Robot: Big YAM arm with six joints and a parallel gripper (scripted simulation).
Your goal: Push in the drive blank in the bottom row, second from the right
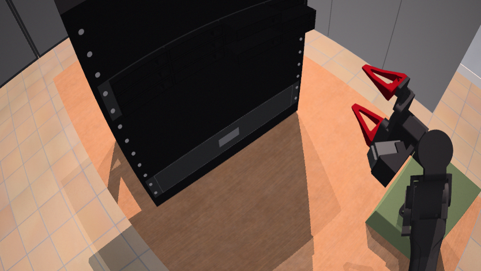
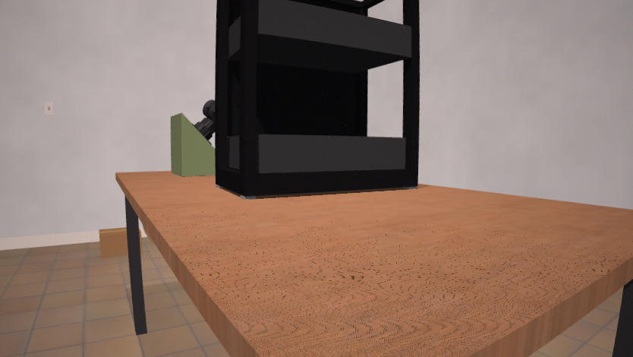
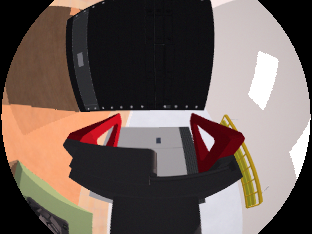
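The wooden desk carries the rack and the arm's pedestal. The black rack is set upright on it, its front face in deep shadow in the top view, so that the rows of drive blanks are made out only as faint outlines in the upper part of that face; the blank in the bottom row, second from the right, cannot be singled out with certainty. A grey panel with a lighter label is seen low on the front, and a column of pale screw heads runs down the rack's side rail. In the exterior view the rack's back, with its dark shelves, is shown resting flat on the desk.

A green wedge-shaped pedestal is placed near the desk's corner, and the dark arm rises from it. The hand is held well apart from the rack, off to its side, with the red fingers spread fully and nothing between them.
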